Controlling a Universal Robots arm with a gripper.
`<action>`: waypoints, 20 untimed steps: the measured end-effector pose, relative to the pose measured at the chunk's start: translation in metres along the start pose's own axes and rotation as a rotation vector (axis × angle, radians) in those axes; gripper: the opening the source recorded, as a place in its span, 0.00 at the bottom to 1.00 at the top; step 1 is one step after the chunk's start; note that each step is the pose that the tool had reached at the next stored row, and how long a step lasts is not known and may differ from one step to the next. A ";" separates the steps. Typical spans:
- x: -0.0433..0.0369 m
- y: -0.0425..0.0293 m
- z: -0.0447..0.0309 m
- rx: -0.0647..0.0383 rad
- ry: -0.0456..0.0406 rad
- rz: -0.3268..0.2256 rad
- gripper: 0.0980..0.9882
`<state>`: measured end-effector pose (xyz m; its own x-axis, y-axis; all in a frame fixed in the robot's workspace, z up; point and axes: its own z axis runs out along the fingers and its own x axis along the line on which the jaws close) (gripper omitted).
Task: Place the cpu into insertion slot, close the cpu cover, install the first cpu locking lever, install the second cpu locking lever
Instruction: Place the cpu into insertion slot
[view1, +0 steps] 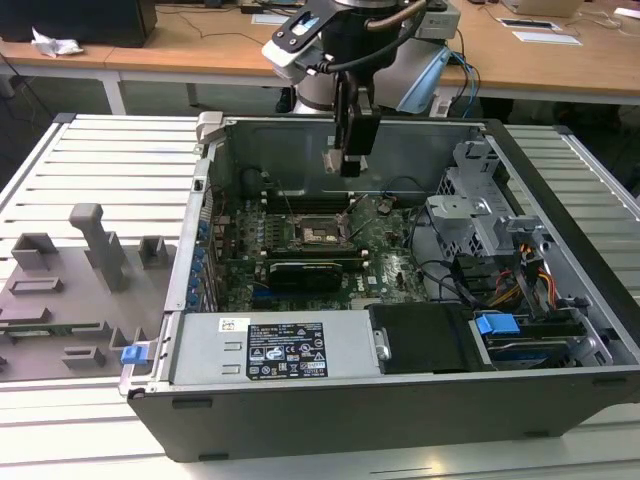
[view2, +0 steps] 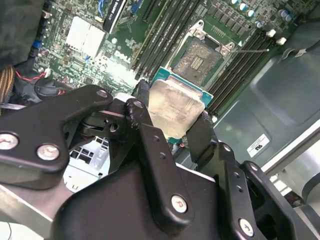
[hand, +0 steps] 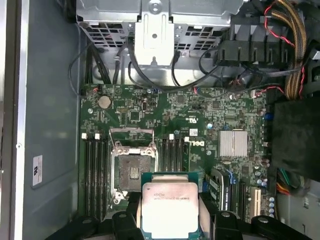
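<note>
One cpu (view2: 175, 109) in my jaws. Two black fingers (view2: 146, 127) are closed on its opposite edges and pinch it flat, pale metal top up, in both wrist views. The green rim of the chip shows around the silver lid in the first wrist view (hand: 170, 206).

In the exterior view I hang in the upper middle of the frame, above the open computer case (view1: 560, 300), with the chip (view1: 330, 160) a small pale square at my tip. It is held in the air, clear of the board.

One insertion slot (view1: 325, 232) sits in the centre of the frame, lower than my tip, on the green motherboard (view1: 385, 255). The first wrist view shows its dark recess (hand: 131, 172) bare and nothing seated in it. The chip is just beside it in that view, not over it.

One cpu cover (hand: 131, 132), a metal frame at one end of the slot. It looks raised off the recess, but I cannot tell how far.

Two banks of long black memory slots (hand: 96, 165), one on each side of the socket. One finned silver heatsink (hand: 232, 143). One coin cell (hand: 104, 102).

One black card (view1: 310, 272) lies across the board just below the socket in the exterior frame. Two blue plastic tabs: one at lower left on the case edge (view1: 135, 353), one at lower right (view1: 497, 325).

The case rests on a slatted bench (view1: 110, 160). One grey fixture block (view1: 70, 290) sits at the frame's left, well apart from me.
</note>
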<state>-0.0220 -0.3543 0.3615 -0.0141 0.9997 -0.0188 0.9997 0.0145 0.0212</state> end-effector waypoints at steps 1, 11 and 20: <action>0.0001 -0.0005 0.0005 0.000 0.0002 0.000 0.50; 0.0084 -0.0064 0.0108 0.000 0.0003 -0.020 0.50; 0.0210 -0.0111 0.0190 0.000 -0.0011 -0.020 0.50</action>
<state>-0.0329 -0.3338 0.3419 -0.0345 0.9992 -0.0203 0.9992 0.0349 0.0206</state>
